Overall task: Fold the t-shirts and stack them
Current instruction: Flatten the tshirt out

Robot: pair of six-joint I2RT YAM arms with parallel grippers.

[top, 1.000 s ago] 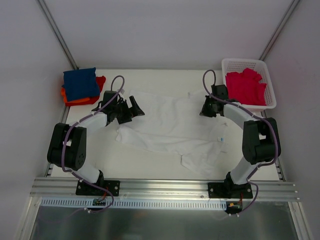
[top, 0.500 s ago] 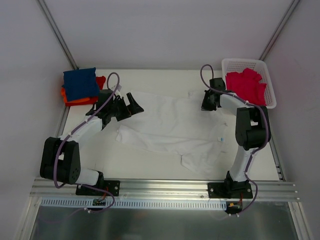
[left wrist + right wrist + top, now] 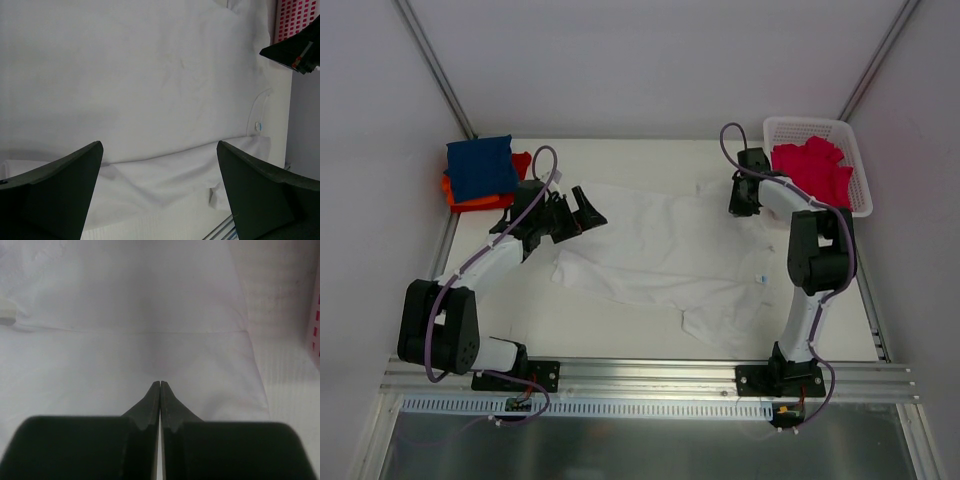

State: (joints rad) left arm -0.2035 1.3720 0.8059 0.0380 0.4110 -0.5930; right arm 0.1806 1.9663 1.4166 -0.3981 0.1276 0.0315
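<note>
The right gripper (image 3: 741, 203), fully closed with its tips at the cloth, is shifting toward 12 o'clock while the left gripper (image 3: 588, 208), gaping empty, is hovering at 9 o'clock of the white t-shirt (image 3: 660, 250), which is lying mid-way across the tabletop (image 3: 620, 160), seemingly being flattened for folding.

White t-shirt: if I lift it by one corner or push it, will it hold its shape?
Probably floppy: the white t-shirt lies flat with creases and a rumpled edge, so it should drape from one grip. Pushed, it would likely bunch rather than slide whole across the table.

Beside right tool (image 3: 740, 203): lattice basket (image 3: 810, 122).
</note>
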